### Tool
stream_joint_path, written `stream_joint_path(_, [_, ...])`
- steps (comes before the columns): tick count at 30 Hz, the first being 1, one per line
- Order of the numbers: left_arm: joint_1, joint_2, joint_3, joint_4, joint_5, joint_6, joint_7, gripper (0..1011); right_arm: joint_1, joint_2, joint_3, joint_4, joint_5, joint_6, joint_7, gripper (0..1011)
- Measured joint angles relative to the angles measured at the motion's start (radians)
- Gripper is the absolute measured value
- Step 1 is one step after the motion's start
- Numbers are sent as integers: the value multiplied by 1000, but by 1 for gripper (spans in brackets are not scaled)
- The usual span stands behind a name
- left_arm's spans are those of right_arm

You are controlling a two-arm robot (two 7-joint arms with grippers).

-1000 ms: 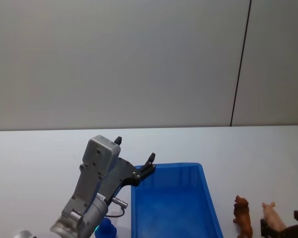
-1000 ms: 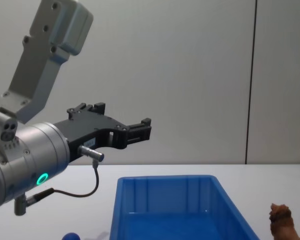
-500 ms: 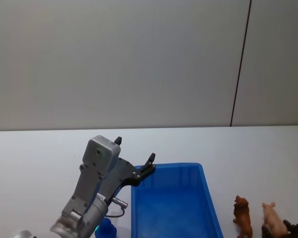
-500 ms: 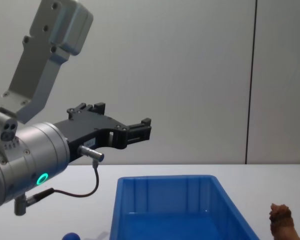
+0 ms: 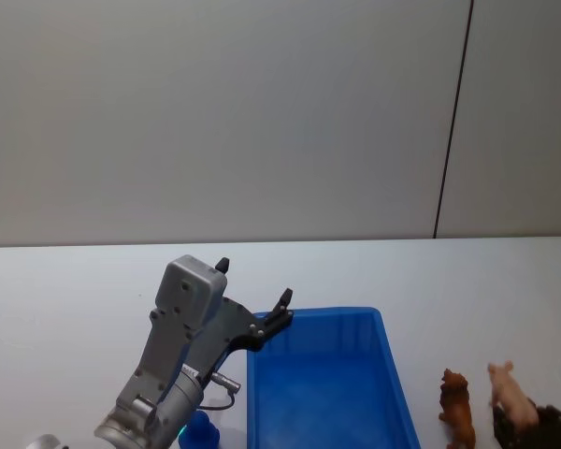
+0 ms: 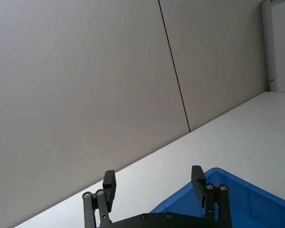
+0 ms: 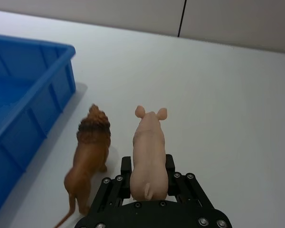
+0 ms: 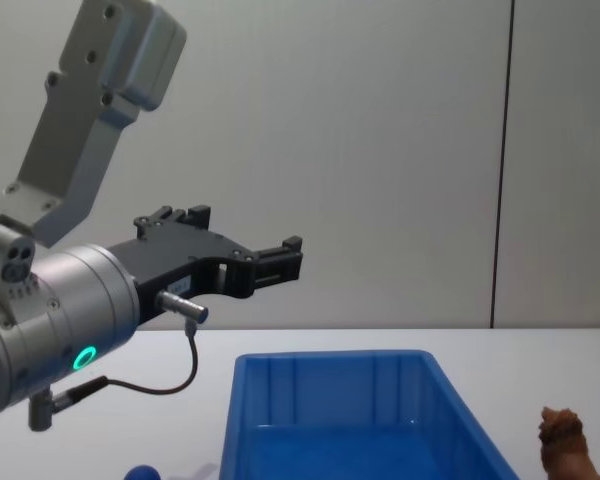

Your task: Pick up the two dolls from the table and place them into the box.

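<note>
Fig.: R gripper (image 7: 148, 166) pinches pink pig (image 7: 148, 142) beside brown lion (image 7: 88, 152): lift straight, clear bin (image 7: 19, 118) rim, avoid lion. L gripper (image 6: 153, 176) spread, idle by bin.

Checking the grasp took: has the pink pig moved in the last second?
Yes. The pink pig, in the right gripper, has risen slightly against the brown lion beside it.

Ahead of you stands a plain grey-beige wall (image 5: 215, 112), matte and evenly lit, with one thin dark vertical seam (image 5: 453, 122) splitting it into a wide panel on the left and a narrower one on the right. Its foot meets the far edge of a smooth white bench (image 5: 75, 281), which spreads toward you under soft light with only faint shadows.
</note>
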Motion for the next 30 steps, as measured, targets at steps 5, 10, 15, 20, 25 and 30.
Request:
stream_joint_path(5, [0,0,0,0,0,0,0,1001,0,0,3,-39,-6,-23,4,381])
stream_joint_path(10, [0,0,0,0,0,0,0,1001,9,-1,4,-73,-10,-44,29,382])
stream_joint_path(15, [0,0,0,0,0,0,0,1001,28,-9,1,-90,-13,-54,66,382])
stream_joint_path(20, [0,0,0,0,0,0,0,1001,52,-23,-8,-92,-18,-56,110,381])
stream_joint_path(25, [0,0,0,0,0,0,0,1001,92,-51,-27,-73,-31,-53,174,382])
stream_joint_path(30, [0,0,0,0,0,0,0,1001,129,-80,-48,-43,-49,-47,230,382])
